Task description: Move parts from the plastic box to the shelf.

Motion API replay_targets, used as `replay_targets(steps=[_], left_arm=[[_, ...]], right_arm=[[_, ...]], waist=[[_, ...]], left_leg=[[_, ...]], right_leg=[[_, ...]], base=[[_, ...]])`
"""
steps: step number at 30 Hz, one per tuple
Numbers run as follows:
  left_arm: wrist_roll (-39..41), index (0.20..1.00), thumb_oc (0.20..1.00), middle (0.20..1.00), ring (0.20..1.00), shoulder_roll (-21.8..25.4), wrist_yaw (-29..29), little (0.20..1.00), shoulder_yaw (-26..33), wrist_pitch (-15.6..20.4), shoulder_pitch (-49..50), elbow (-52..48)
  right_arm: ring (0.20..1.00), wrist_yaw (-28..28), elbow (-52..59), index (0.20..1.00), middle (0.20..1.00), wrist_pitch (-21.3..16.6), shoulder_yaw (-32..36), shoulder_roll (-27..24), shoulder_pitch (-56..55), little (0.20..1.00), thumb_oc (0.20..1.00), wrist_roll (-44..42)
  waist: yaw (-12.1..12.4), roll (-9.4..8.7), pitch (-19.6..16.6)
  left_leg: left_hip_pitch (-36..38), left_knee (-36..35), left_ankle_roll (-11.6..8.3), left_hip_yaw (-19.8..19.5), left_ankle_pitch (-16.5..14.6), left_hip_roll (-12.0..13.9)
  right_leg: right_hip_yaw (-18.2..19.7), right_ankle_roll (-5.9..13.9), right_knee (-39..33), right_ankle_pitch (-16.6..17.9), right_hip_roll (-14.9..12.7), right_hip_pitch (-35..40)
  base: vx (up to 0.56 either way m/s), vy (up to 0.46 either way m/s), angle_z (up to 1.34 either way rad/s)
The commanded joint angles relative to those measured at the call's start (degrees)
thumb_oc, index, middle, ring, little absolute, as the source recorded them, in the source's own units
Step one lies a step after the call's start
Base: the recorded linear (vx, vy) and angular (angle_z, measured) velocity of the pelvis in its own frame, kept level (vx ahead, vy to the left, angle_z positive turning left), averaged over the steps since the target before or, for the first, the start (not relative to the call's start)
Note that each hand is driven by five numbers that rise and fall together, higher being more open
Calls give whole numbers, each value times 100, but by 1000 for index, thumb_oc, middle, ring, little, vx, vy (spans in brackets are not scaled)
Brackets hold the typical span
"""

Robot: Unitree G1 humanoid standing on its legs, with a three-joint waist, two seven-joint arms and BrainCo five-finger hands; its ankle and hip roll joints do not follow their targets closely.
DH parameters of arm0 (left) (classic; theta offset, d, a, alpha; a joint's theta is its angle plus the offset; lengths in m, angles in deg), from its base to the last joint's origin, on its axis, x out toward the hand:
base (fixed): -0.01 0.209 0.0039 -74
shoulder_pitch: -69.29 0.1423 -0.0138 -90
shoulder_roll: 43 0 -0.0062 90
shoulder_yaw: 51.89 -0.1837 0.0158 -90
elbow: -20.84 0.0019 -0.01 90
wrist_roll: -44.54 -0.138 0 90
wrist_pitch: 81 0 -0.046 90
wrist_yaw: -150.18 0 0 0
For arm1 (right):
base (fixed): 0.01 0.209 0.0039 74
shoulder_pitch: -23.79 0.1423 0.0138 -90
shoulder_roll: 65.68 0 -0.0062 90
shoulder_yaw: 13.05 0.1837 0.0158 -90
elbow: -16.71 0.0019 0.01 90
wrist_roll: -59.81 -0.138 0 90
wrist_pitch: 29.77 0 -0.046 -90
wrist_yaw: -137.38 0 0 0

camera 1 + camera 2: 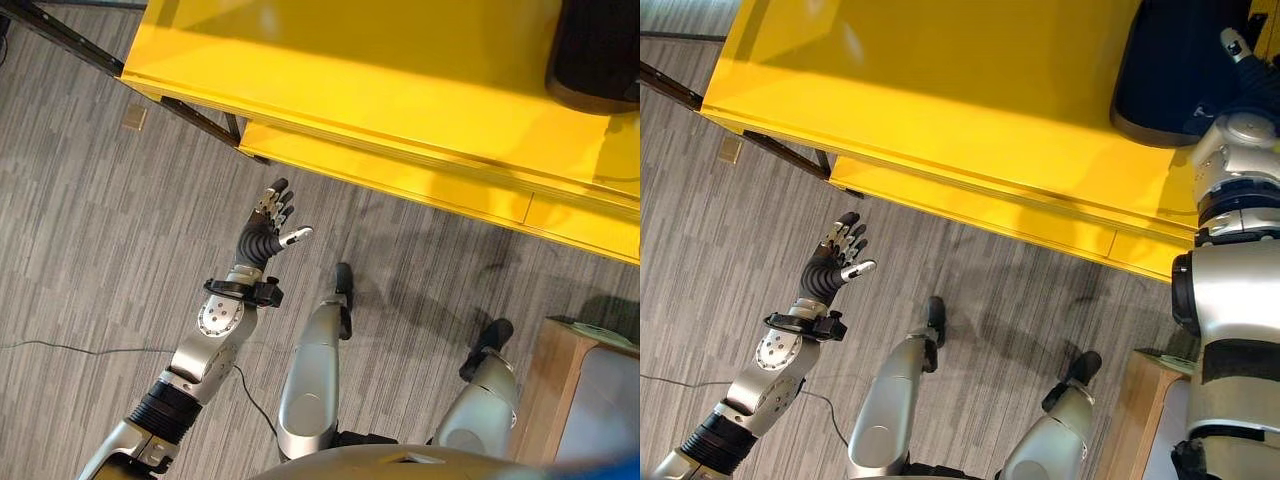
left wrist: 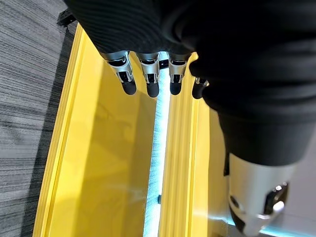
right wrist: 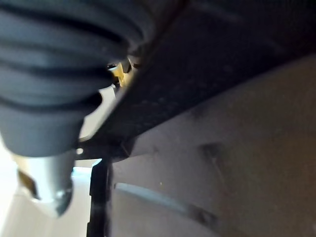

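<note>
Fingers (image 2: pixel 149 79) of our left hand (image 1: pixel 266 232) are straight and spread a little, and they hold nothing. We hold this hand up over the grey carpet floor (image 1: pixel 90 220), just in front of the yellow shelf (image 1: pixel 400 90), with the arm stretched out and the fingertips pointing at the shelf's front edge. The thumb sticks out to the side.

Our right arm reaches up to the shelf on the other side. Our right hand (image 1: pixel 1237 47) is up against the dark plastic box (image 1: pixel 1170 70), which sits on top of the shelf near its right end. In the right wrist view we see the dark cover and the thumb close against the box wall, but we cannot tell if the fingers are curled or straight.

The shelf's long side runs across in front of us, slanting down to the right. A wooden box (image 1: pixel 560 390) stands on the floor below the shelf's right end.
</note>
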Motion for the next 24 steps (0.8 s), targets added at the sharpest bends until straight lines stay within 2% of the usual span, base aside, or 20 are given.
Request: replay_targets(steps=[1, 10, 12, 13, 14, 24], left_arm=[[103, 1000, 1000, 1000, 1000, 140, 43, 1000, 253, 378, -222, -195], [148, 1000, 1000, 1000, 1000, 166, 18, 1000, 258, 379, -203, -164], [158, 1000, 1000, 1000, 1000, 177, 3, 1000, 256, 376, -192, -154], [172, 1000, 1000, 1000, 1000, 199, -18, 1000, 247, 359, -180, -135], [190, 1000, 1000, 1000, 1000, 229, -49, 1000, 238, 365, -169, -117], [249, 1000, 1000, 1000, 1000, 313, -203, 1000, 228, 314, -127, -74]], right_arm=[[1000, -81, 357, 1000, 1000, -185, -159, 46, 374, 1000, 1000, -31], [1000, -221, 633, 1000, 1000, -228, -53, 48, 302, 1000, 1000, -10], [1000, -252, 701, 1000, 1000, -245, -27, 33, 283, 1000, 1000, 2], [1000, -275, 717, 1000, 1000, -235, -30, 20, 275, 1000, 1000, 30], [1000, -306, 739, 1000, 1000, -237, -11, -21, 288, 1000, 1000, 40], [1000, -355, 948, 1000, 1000, -270, 65, -106, 216, 1000, 1000, 117]], waist=[[136, -106, 236], [110, -171, 155], [103, -194, 140], [108, -226, 84], [98, -241, 76], [81, -366, -167]], left_leg=[[-184, 500, -252, -438, -399, 521], [-77, 489, -274, -456, -404, 535], [-88, 462, -223, -428, -264, 530], [4, 473, -285, -475, -388, 555], [6, 472, -242, -438, -267, 566], [399, 254, -313, -444, -186, 621]], right_leg=[[259, -28, -222, 398, 148, 583], [240, -18, -255, 390, 168, 713], [206, -76, -309, 495, 162, 720], [233, -30, -303, 392, 194, 815], [184, -87, -343, 490, 179, 822], [61, -53, -623, 524, 231, 1254]], base=[[0, 0, 0], [-1, 0, 0], [-41, 10, 2], [-86, -1, 0], [0, 0, 0], [-7, -4, 0]])
